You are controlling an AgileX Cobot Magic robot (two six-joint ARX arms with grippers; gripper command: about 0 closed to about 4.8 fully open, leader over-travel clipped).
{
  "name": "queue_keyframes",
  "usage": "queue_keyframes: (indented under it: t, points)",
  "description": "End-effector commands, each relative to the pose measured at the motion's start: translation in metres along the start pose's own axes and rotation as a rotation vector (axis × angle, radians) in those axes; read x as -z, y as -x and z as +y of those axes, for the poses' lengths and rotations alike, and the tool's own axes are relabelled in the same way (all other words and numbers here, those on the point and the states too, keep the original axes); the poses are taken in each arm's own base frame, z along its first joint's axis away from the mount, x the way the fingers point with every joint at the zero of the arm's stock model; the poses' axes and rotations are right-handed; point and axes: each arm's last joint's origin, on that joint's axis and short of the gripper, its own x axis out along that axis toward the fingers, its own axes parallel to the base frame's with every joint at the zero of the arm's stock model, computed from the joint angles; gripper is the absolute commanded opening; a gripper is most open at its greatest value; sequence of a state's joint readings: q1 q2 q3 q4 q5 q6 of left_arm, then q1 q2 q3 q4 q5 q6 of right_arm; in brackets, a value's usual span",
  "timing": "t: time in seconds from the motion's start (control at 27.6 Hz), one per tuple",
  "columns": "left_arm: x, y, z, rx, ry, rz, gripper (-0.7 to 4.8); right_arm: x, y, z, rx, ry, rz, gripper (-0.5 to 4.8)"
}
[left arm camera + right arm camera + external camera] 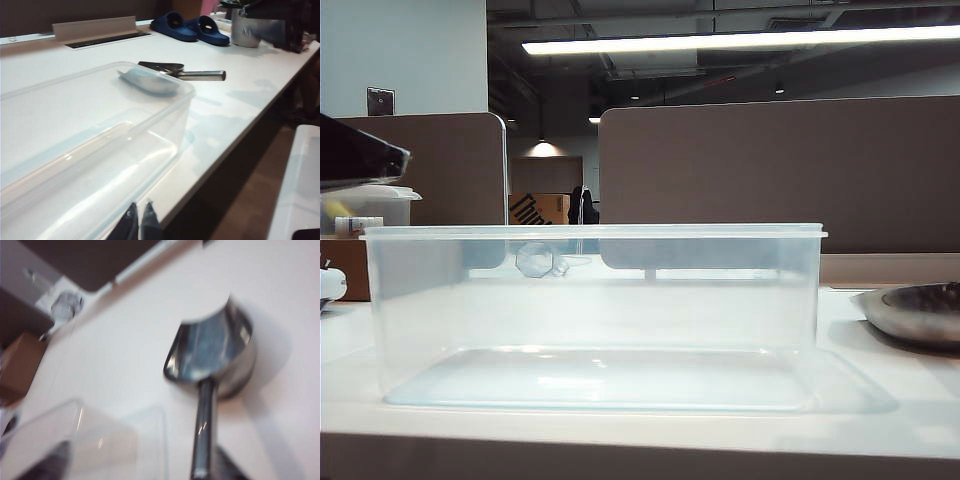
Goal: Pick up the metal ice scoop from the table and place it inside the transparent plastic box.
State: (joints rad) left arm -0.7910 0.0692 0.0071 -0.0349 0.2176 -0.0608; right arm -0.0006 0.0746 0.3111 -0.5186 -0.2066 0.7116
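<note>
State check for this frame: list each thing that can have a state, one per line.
transparent plastic box: upright on the table, no lid, empty.
metal ice scoop: lying on the table beside the box, trough up, not held.
left gripper: fingers together, shut, at the box's near end.
right gripper: above the scoop's handle, fingers apart, open; picture blurred.
blue slippers: side by side at the table's far edge.

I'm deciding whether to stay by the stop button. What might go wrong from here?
The metal ice scoop lies on the table beside the transparent plastic box, clearly shorter than it, but it could still catch the rim. Its round, shiny handle might slip in the right gripper. The left gripper, fingertips together, hovers at the box's near end, close to the drop path.
</note>
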Motion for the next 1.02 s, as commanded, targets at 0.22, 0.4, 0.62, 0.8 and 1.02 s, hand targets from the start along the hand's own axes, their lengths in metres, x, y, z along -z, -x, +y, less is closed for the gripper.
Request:
queue_keyframes:
  t: [0.22, 0.4, 0.62, 0.8, 1.02]
  points:
    - [-0.001, 0.0, 0.002, -0.019, -0.001, -0.014, 0.21, -0.015, -0.002, 0.018, -0.083, -0.024, 0.126, 4.5]
    - [-0.001, 0.0, 0.002, -0.02, -0.001, -0.015, 0.21, -0.044, -0.005, 0.04, 0.012, 0.081, 0.192, 4.15]
    - [-0.001, 0.0, 0.002, -0.02, -0.001, -0.014, 0.21, -0.085, -0.051, 0.065, 0.196, 0.223, 0.528, 4.13]
    - [-0.001, 0.0, 0.002, -0.02, -0.001, -0.014, 0.21, -0.1, -0.11, 0.061, 0.326, 0.275, 0.864, 4.12]
    - [-0.001, 0.0, 0.002, -0.02, -0.001, -0.014, 0.21, -0.086, -0.156, 0.042, 0.46, 0.301, 1.073, 3.9]
